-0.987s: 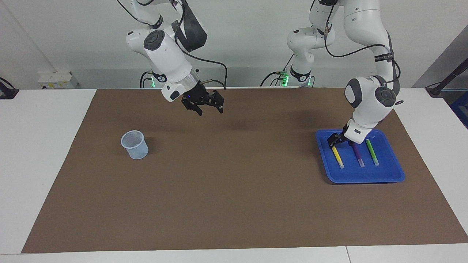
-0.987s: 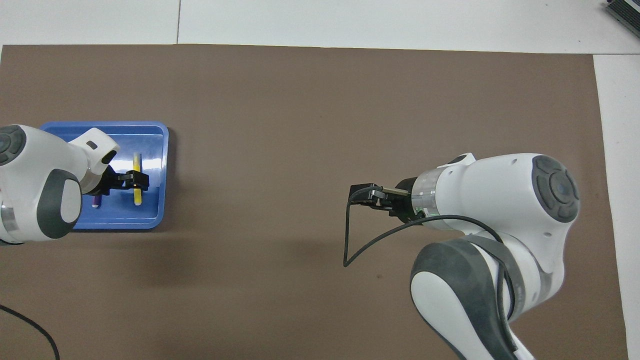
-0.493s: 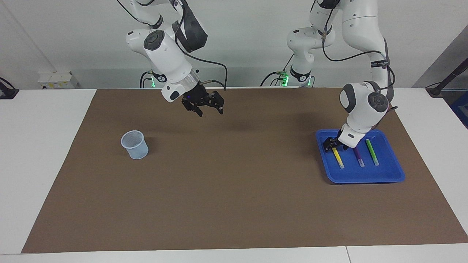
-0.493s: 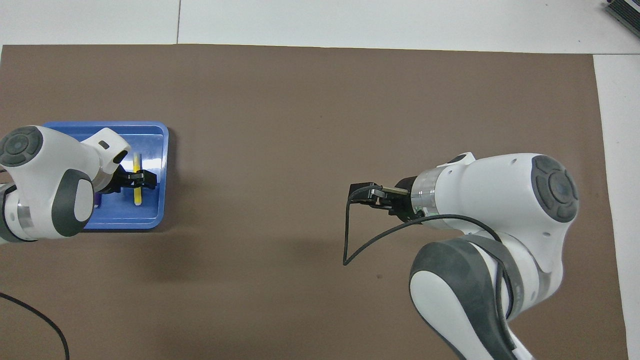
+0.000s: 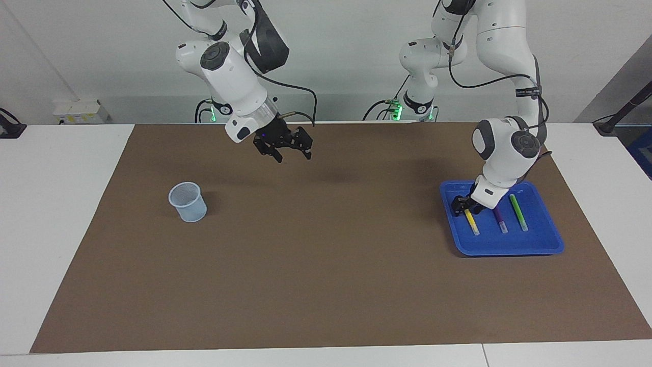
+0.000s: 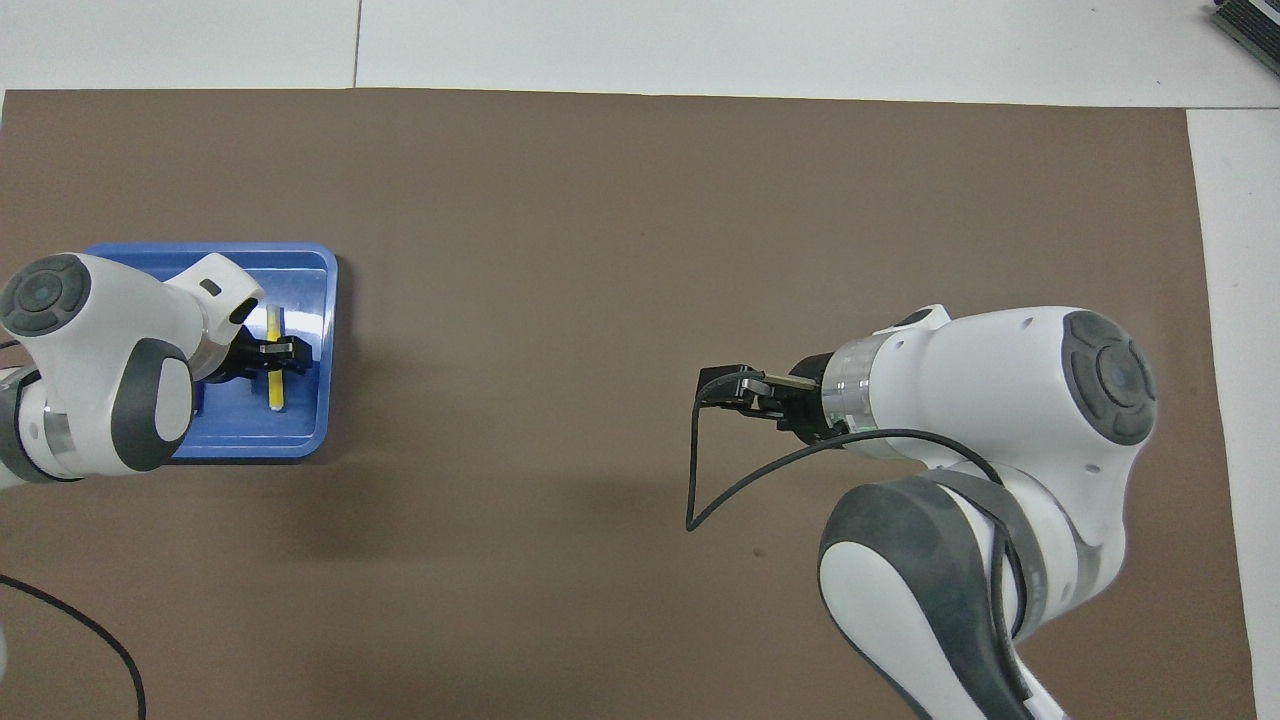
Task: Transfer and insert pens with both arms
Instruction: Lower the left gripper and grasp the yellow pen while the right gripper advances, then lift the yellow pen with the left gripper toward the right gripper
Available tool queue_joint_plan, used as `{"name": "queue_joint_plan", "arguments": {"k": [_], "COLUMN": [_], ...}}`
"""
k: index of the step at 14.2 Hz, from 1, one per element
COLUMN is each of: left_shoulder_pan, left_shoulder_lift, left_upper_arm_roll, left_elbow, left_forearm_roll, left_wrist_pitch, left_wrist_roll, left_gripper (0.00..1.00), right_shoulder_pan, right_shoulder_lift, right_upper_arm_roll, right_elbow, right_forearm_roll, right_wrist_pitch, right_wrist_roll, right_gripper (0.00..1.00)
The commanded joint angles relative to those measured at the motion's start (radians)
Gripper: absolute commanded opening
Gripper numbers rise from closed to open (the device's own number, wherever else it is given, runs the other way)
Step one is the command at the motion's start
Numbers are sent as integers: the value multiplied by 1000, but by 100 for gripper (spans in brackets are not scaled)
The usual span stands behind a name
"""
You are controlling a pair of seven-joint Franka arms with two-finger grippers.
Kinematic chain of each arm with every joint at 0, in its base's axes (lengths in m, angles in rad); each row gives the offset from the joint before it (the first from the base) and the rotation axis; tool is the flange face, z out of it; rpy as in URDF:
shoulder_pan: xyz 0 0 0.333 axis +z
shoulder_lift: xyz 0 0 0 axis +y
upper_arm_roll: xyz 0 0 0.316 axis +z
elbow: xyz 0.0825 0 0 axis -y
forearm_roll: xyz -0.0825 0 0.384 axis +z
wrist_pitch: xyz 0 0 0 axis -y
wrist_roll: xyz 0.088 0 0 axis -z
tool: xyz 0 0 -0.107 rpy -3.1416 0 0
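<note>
In the blue tray point(image 5: 540, 244) at the left arm's end of the bench, the left hand point(image 5: 462, 205) is sitting low over the middle of the yellow pen point(image 5: 471, 221), straddling it; whether it is gripping yet I cannot tell. The purple pen point(image 5: 499, 219) and green pen point(image 5: 518, 212) are lying beside the yellow one, parallel and apart, pale caps pointing away from the robots. These pens are looking light, stiff and smooth, so likely to slip or roll; a hold across the coloured barrel, short of the cap, seems best. The right hand point(image 5: 283, 145) is waiting wide open in the air over the brown mat point(image 5: 326, 265). A pale mesh cup point(image 5: 188, 202) is standing upright toward the right arm's end. The mat is covering most of the white bench point(image 5: 56, 214); a plain pale wall is rising at the robots' backs.
</note>
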State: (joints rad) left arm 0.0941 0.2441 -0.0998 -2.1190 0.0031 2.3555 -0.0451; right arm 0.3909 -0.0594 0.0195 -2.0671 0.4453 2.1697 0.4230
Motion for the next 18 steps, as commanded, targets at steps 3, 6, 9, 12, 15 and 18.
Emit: {"name": "queue_joint_plan", "arguments": {"k": [3,6,9,12,15,18], "left_shoulder_pan": [-8,-10,-10,-8,-8,-8], "left_shoulder_lift": [17,17,17,14,1,-29], "left_upper_arm_roll": [8,8,8,8,8,8], "left_elbow": [-6,8,68,125,174,229], "left_forearm_roll": [-11,-11,-11,-11,-11,-11], "left_wrist_pitch": [25,-1,-89,-185,-271,-373], "left_wrist_roll": [-6,-6,-6,-6,-7,-38], "left_gripper": [7,0,0,0,0,0], "right_shoulder_pan": [3,3,3,3,3,3], "right_shoulder_lift": [4,4,4,4,4,4], "right_upper_arm_roll": [2,0,0,2,2,2], "right_elbow": [-1,-1,-1,-1,1,1], "right_forearm_roll": [23,23,23,23,23,23], "right_wrist_pitch": [18,19,19,19,19,19], "right_wrist_roll": [3,3,3,3,3,2], "right_gripper": [100,100,100,100,100,100]}}
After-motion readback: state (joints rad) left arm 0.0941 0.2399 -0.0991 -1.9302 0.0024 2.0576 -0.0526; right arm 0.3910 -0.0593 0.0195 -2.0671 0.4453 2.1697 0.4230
